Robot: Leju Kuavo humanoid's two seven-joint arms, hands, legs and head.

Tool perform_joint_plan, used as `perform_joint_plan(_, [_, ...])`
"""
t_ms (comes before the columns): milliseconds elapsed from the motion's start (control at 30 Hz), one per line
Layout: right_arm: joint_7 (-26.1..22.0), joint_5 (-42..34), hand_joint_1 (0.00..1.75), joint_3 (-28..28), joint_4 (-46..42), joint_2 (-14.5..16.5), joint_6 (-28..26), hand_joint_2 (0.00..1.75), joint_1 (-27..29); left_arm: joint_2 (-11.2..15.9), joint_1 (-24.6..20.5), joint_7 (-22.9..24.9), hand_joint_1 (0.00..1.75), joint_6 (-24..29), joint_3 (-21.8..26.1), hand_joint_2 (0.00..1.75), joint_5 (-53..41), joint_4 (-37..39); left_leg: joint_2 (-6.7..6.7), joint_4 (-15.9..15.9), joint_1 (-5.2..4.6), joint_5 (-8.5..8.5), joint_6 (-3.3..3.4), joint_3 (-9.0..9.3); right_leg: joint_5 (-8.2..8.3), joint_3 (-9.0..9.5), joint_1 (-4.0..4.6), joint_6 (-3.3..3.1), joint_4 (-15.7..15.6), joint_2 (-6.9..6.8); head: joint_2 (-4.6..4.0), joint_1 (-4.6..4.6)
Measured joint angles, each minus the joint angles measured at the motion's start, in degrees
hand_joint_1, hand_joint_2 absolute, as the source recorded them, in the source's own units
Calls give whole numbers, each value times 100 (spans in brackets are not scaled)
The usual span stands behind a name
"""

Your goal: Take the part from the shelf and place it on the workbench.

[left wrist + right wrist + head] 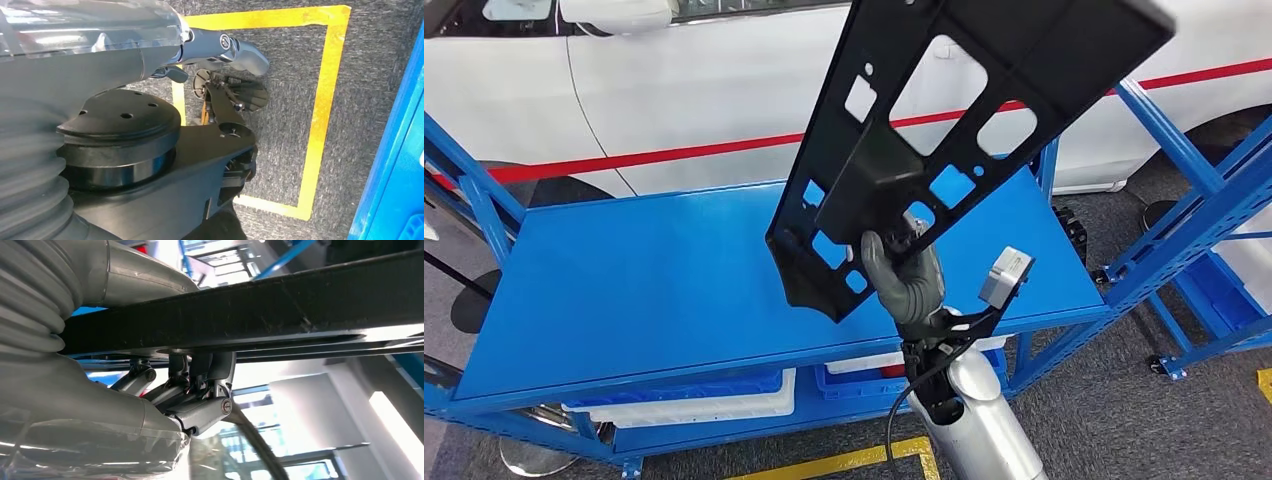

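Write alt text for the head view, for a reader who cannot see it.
The robot's right hand holds a long black part with cut-out holes, tilted up above a blue workbench. Behind the bench stands a white car with a red stripe; white and blue bins sit on the shelf below.

No readable text, label, brand or number anywhere — not on the black part, not on the blue workbench, not on the white car behind. One small round emblem on a finger of the left hand, in the left wrist view — too small to read.
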Motion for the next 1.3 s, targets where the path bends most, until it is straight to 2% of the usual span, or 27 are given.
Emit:
perform_joint_plan(33, [1,1,175,5,1,-25,1,175,71,1,2,7,0,5,2,175,0,0,-2,3,-1,1,4,-9,-153,-170,-12,19,357,0,0,1])
perform_joint_plan(67, [2,1,175,9,2,-50,3,175,138,1,7,14,0,12,3,175,-1,0,-4,10,-1,0,3,-17,-215,-282,-24,36,589,-3,0,1])
perform_joint_plan(100, [2,1,175,14,2,-72,9,175,192,0,13,22,0,22,3,175,-3,0,-6,21,1,-4,-2,-23,-168,-295,-35,49,618,-5,0,1])
perform_joint_plan(133, [2,1,175,18,2,-90,19,175,235,-1,16,31,0,31,4,175,-4,0,-7,36,3,-9,-11,-25,-25,-192,-48,58,425,-8,0,1])
perform_joint_plan(200, [2,1,175,26,-1,-117,54,175,321,-1,14,54,0,42,5,175,-5,0,-12,93,-1,-31,-54,-34,317,212,-64,54,-327,-11,0,1])
perform_joint_plan(267, [2,3,175,31,-4,-137,85,175,427,0,11,71,0,38,9,175,-4,0,-23,162,-17,-57,-105,-60,465,451,-56,9,-804,-3,0,-4])
perform_joint_plan(433, [2,6,175,33,-10,-157,92,175,555,1,13,72,0,9,10,175,-10,0,-29,181,-19,-58,-153,-79,471,448,-36,-48,-842,5,0,-6])
perform_joint_plan(467, [0,22,175,33,-39,-166,92,175,658,1,17,72,0,-17,10,175,-34,0,-27,236,-8,-124,-193,-106,493,435,-36,-95,-854,0,0,-7])
perform_joint_plan(500, [-2,46,175,33,-78,-175,92,175,771,1,20,73,0,-45,10,175,-64,0,-25,388,5,-261,-238,-166,521,415,-35,-147,-868,-6,0,-10])
perform_joint_plan(567, [2,119,175,33,-168,-188,95,175,978,2,25,86,0,-83,10,175,-129,0,-21,1021,33,-721,-317,-404,590,354,-41,-242,-897,-22,0,-14])
perform_joint_plan(600, [8,152,175,32,-191,-191,96,175,1032,3,25,98,0,-86,10,175,-149,0,-21,1390,38,-927,-331,-529,614,318,-33,-253,-895,-25,0,-15])
perform_joint_plan(633, [15,188,175,32,-212,-194,96,175,1087,3,26,113,0,-87,10,175,-168,0,-20,1656,41,-1052,-337,-602,640,280,-25,-255,-892,-27,0,-14])
perform_joint_plan(667, [21,221,175,31,-235,-197,97,175,1142,4,27,126,0,-88,10,175,-190,0,-20,1737,41,-1074,-334,-582,668,241,-19,-253,-888,-28,0,-15])
perform_joint_plan(700, [25,253,175,31,-262,-198,97,175,1194,5,28,138,0,-90,9,175,-209,0,-20,1572,41,-988,-321,-437,698,207,-14,-246,-885,-28,0,-15])
perform_joint_plan(800, [25,319,175,25,-374,-201,100,175,1304,13,11,152,0,-107,1,175,-266,0,-20,386,14,-602,-235,301,792,142,-7,-193,-883,-22,0,-13])
perform_joint_plan(833, [20,331,175,20,-418,-201,107,175,1330,16,5,154,0,-117,-4,175,-284,0,-20,158,-8,-544,-204,422,824,133,-10,-158,-886,-24,0,-13])
perform_joint_plan(867, [10,343,175,14,-466,-201,118,175,1360,20,2,156,0,-130,-9,175,-299,0,-21,72,-31,-527,-175,451,857,129,-17,-119,-892,-28,0,-11])
perform_joint_plan(933, [-28,366,175,-3,-589,-202,157,175,1435,23,15,161,0,-147,-13,175,-316,0,-22,67,-49,-439,-109,415,923,125,-29,-35,-920,-31,0,-11])
perform_joint_plan(967, [-59,378,175,-16,-671,-204,184,175,1474,23,21,165,0,-152,-14,175,-322,0,-13,40,-40,-376,-71,398,897,107,-35,-3,-904,-26,0,-10])
perform_joint_plan(1000, [-85,389,175,-33,-760,-208,210,175,1504,23,26,167,0,-154,-14,175,-330,0,-1,11,-28,-304,-28,365,771,60,-35,21,-808,-21,-1,-5])
perform_joint_plan(1033, [-105,396,175,-51,-846,-213,239,175,1523,25,27,169,0,-156,-15,175,-341,0,12,-16,-14,-230,6,318,552,-20,-33,40,-600,-16,-1,0])
perform_joint_plan(1100, [-131,359,175,-90,-981,-224,325,175,1559,28,29,173,0,-159,-17,175,-364,0,30,-13,-20,-118,43,179,-10,-222,-37,66,96,-13,-1,9])
perform_joint_plan(1133, [-151,312,175,-109,-1040,-232,393,175,1582,29,32,177,0,-161,-18,175,-373,0,34,-4,-23,-67,42,100,-178,-281,-37,80,417,-13,-1,9])
perform_joint_plan(1167, [-176,239,175,-131,-1106,-240,489,175,1599,29,35,185,0,-162,-17,175,-376,0,36,10,-25,-16,36,18,-229,-264,-37,90,594,-14,0,9])
perform_joint_plan(1200, [-197,151,175,-152,-1177,-248,602,175,1605,29,37,194,0,-162,-17,175,-377,0,36,30,-25,29,26,-63,-173,-148,-38,93,572,-15,0,9])
perform_joint_plan(1233, [-204,58,175,-172,-1249,-254,722,175,1592,28,37,203,0,-160,-16,175,-373,0,36,57,-24,68,12,-139,-55,80,-40,88,332,-15,0,9])
perform_joint_plan(1300, [-189,-106,175,-208,-1390,-257,940,175,1525,27,31,218,0,-152,-16,175,-362,0,34,129,-29,130,-29,-263,90,661,-29,52,-426,-12,0,6])
